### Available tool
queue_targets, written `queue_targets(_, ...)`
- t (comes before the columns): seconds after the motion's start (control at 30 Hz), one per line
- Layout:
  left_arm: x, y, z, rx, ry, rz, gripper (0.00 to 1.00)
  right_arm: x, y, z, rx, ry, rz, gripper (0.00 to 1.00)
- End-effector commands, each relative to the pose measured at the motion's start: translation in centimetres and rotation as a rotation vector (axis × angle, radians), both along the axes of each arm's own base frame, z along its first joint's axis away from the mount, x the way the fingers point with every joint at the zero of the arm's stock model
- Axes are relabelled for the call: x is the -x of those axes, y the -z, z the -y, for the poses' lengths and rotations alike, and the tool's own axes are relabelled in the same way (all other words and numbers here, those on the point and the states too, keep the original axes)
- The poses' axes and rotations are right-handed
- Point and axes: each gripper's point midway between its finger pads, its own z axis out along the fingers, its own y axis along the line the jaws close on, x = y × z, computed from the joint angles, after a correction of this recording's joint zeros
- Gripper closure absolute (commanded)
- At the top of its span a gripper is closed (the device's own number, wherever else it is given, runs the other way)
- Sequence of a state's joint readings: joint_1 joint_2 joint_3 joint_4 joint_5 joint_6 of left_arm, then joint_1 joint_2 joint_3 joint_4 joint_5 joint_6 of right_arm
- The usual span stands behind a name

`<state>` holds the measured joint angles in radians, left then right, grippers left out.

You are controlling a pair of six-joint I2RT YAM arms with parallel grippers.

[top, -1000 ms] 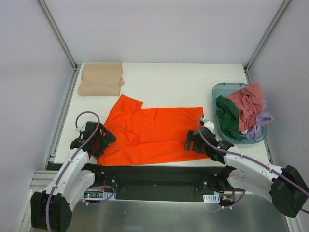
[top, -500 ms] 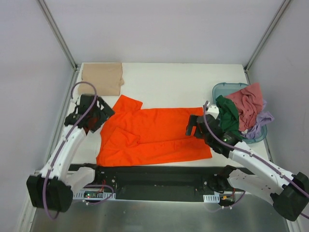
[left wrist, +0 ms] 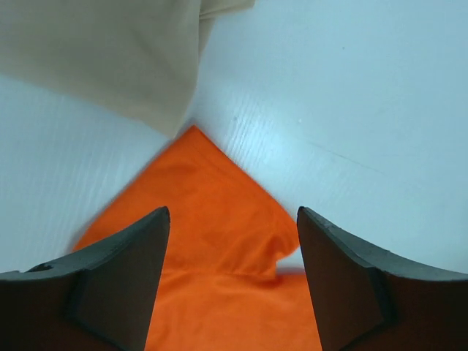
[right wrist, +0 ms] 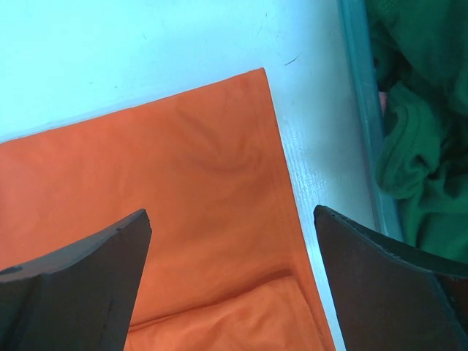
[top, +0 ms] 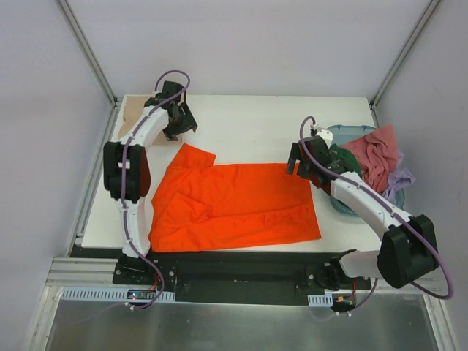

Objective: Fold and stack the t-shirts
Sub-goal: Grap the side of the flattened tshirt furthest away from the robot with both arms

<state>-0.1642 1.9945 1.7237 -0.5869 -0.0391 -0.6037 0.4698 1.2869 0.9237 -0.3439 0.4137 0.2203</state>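
Note:
The bright orange t-shirt (top: 234, 205) lies spread flat on the white table, its sleeve tip (left wrist: 212, 205) pointing to the far left. The folded tan-beige t-shirt (top: 129, 118) lies at the far left corner, partly hidden by my left arm; it also shows in the left wrist view (left wrist: 110, 51). My left gripper (top: 181, 126) is open and empty above the orange sleeve tip, next to the tan shirt (left wrist: 232, 241). My right gripper (top: 295, 162) is open and empty above the orange shirt's far right corner (right wrist: 248, 95).
A teal plastic tub (top: 333, 133) stands at the right, holding pink (top: 376, 157), dark green (top: 345, 177) and lilac (top: 398, 183) garments. Its wall (right wrist: 358, 88) and the green cloth (right wrist: 420, 146) are just right of my right gripper. Frame posts stand at the back corners.
My left gripper has swung from the near left edge to the far left, over the sleeve tip. My right gripper has moved from the shirt's near right corner to its far right corner.

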Motion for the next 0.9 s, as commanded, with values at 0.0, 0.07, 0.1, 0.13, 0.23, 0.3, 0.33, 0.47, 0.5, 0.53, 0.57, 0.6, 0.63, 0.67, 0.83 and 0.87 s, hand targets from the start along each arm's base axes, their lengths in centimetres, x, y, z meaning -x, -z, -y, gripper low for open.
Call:
queue_targets(0.0,-0.8,2.3,0.2,-0.126,0.063,-0.110,0.35,-1.9,-0.4,-0.8,-0.026,-0.031,-0.009,0.04)
queue_targets(0.07,-1.2,3.6,0.0,-0.197,0.061,-0.146,0.41,-2.1,0.5,-1.0,-0.025,-0.037,-0.037,0.04)
queue_targets(0.1,-1.3,4.3,0.1,-0.220,0.063,-0.160,0.43,-1.9,1.1,-1.1,-0.027,-0.045,-0.057,0.04)
queue_targets(0.13,-1.3,4.8,0.2,-0.231,0.067,-0.172,0.44,-1.7,1.6,-1.2,-0.027,-0.050,-0.073,0.04)
queue_targets(0.23,-0.8,6.1,-0.4,-0.265,0.043,-0.211,0.49,-1.6,2.9,-1.0,-0.026,-0.047,-0.107,0.04)
queue_targets(0.3,-0.7,6.9,-1.1,-0.305,0.016,-0.228,0.50,-1.5,3.3,-1.0,-0.029,-0.049,-0.123,0.04)
queue_targets(0.33,-0.7,7.2,-1.3,-0.317,0.008,-0.230,0.50,-1.4,3.5,-1.0,-0.033,-0.051,-0.131,0.04)
queue_targets(0.47,-1.0,8.3,-1.2,-0.314,-0.004,-0.248,0.51,-1.1,4.4,-1.4,-0.048,-0.070,-0.142,0.04)
queue_targets(0.5,-1.0,8.6,-1.1,-0.309,-0.002,-0.255,0.52,-1.0,4.6,-1.3,-0.045,-0.076,-0.150,0.04)
queue_targets(0.53,-1.0,8.8,-1.1,-0.306,0.000,-0.260,0.54,-1.0,4.6,-1.2,-0.041,-0.078,-0.151,0.04)
queue_targets(0.57,-0.9,8.9,-1.1,-0.307,-0.003,-0.263,0.53,-1.0,4.7,-1.1,-0.037,-0.075,-0.153,0.04)
queue_targets(0.6,-0.7,9.2,-1.2,-0.312,-0.009,-0.271,0.54,-0.9,4.7,-1.0,-0.035,-0.073,-0.152,0.04)
queue_targets(0.63,-0.6,9.2,-1.3,-0.316,-0.014,-0.273,0.56,-1.0,4.6,-1.0,-0.035,-0.073,-0.150,0.04)
queue_targets(0.67,-0.5,9.3,-1.5,-0.321,-0.020,-0.278,0.57,-1.0,4.6,-1.0,-0.034,-0.074,-0.148,0.04)
queue_targets(0.83,-0.1,10.4,-1.0,-0.300,-0.002,-0.306,0.66,-1.6,3.7,-1.1,-0.032,-0.093,-0.120,0.04)
queue_targets(0.87,-0.1,10.4,-0.9,-0.297,-0.002,-0.308,0.70,-1.7,3.6,-1.1,-0.026,-0.092,-0.115,0.04)
